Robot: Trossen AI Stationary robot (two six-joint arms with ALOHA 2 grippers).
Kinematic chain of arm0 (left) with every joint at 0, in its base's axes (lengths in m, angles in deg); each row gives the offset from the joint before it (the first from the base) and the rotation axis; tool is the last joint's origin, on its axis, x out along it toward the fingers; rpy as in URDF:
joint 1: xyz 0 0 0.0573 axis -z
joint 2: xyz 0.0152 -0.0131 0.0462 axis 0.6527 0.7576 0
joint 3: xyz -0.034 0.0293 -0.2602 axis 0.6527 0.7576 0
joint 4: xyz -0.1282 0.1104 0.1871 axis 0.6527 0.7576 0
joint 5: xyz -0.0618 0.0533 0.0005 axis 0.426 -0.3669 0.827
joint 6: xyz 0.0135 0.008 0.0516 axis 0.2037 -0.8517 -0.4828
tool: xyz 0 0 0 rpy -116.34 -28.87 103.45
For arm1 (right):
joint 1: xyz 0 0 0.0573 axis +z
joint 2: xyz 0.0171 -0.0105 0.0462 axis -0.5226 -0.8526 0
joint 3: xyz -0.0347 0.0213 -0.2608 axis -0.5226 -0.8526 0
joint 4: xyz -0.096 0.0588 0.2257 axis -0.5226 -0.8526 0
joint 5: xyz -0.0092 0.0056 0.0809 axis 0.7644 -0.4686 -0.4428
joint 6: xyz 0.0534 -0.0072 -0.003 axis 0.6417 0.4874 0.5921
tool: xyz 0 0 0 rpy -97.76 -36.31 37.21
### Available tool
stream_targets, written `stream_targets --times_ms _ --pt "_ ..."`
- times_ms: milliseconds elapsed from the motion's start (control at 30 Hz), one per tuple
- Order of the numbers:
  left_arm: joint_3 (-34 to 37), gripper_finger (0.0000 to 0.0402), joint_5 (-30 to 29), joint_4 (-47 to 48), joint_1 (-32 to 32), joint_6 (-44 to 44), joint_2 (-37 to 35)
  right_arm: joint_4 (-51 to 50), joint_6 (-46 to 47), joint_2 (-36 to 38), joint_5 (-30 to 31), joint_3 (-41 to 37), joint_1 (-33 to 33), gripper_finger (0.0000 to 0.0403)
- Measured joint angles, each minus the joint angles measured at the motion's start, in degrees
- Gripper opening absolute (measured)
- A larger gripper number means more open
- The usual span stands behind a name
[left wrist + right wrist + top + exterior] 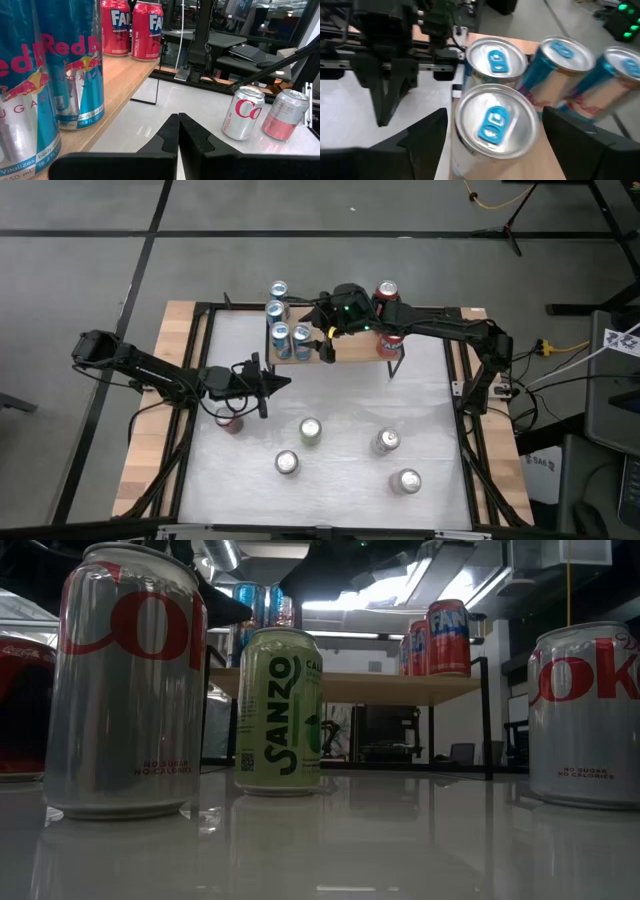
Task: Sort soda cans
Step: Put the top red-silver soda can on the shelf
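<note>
A wooden shelf (350, 352) stands at the table's far middle. Several blue soda cans (278, 312) stand upright on its left part and three red ones (386, 292) on its right. My right gripper (494, 131) is open above the shelf. Its fingers stand either side of the nearest blue can (492, 117) with a narrow gap, pointing slantwise down. My left gripper (178, 131) is shut, level above the table beside the shelf's left end (278, 383), and holds nothing. A red can (232, 420), a green one (310, 430) and three silver ones (387, 441) stand on the table.
The shelf stands on thin black legs (487, 720), with open space under it. The left arm (150, 368) reaches in from the left edge, the right arm (450, 325) from the right. The white tabletop (340, 395) lies bare between the shelf and the standing cans.
</note>
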Motion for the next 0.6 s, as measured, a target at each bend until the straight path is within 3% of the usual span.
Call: stream_targets --times_ms 200,600 --pt "0.0 0.0 0.0 0.1 0.0 0.0 0.0 -1.7 -0.1 3.3 4.5 0.0 0.0 0.0316" --pt "0.0 0.0 0.0 0.1 0.0 -0.1 0.0 -13.8 3.9 10.9 4.2 0.0 2.2 0.0317"
